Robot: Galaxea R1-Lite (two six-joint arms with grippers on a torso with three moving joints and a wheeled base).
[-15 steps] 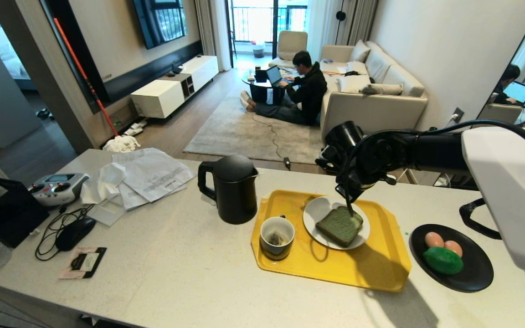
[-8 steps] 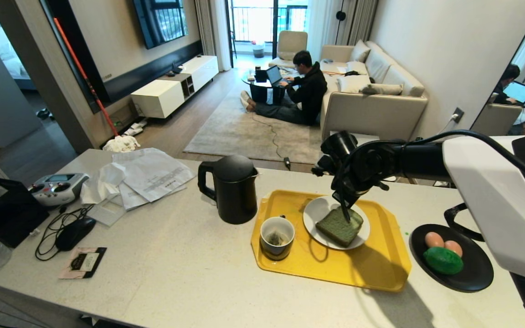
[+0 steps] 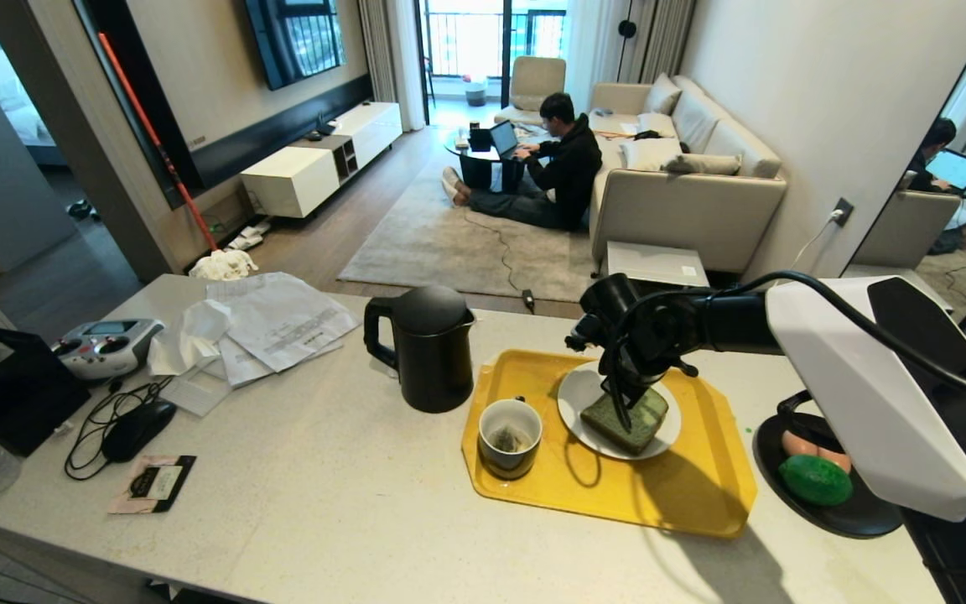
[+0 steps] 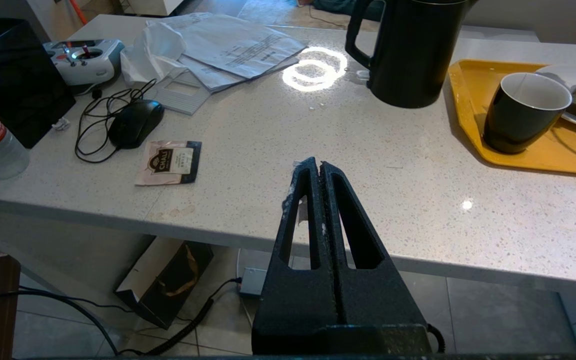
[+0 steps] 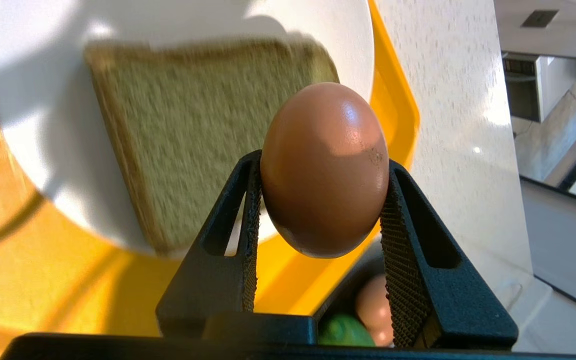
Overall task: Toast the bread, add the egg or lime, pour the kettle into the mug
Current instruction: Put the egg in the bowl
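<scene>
While the left gripper waits clenched and empty off the counter's near edge, the right gripper grasps the egg above the bread on its white plate. Judged next: lower gently, release onto the slice. The pale speckled counter fronts a living room.
</scene>
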